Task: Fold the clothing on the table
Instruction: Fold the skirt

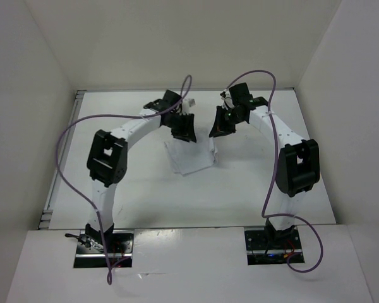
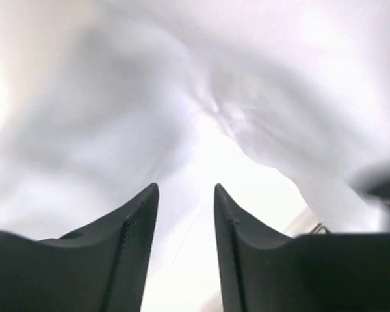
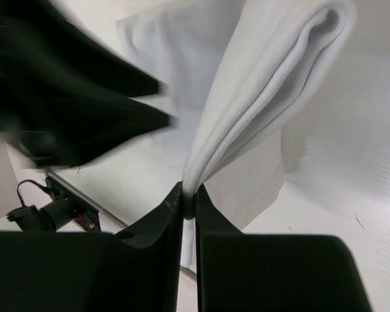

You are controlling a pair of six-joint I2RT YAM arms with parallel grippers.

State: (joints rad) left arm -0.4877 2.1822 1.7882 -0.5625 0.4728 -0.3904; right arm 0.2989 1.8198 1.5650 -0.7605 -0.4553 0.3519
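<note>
White on white in the middle of the top view: thin white roughly rectangular fabric clothing (image 1: 191, 158), partly spread flat on the matte white rectangular table (image 1: 145, 202), partly raised at its right edge. Pinched there by the black two-finger right gripper (image 3: 190, 200), clamped tight on a bunched fold. From the grip, that fold climbing to the upper right of the right wrist view, its layers doubled over at the top. Beneath it, the rest of the clothing draped down onto the table at the centre of that view. Over the upper left part of the clothing in the top view, the black two-finger left gripper (image 1: 183, 129), pointing downward. In the left wrist view, its fingers (image 2: 127, 247) standing apart with nothing between them. Blurred white folds across the upper frame there, probably the clothing close below, too smeared to tell whether touched. Both grippers near each other, not touching.
</note>
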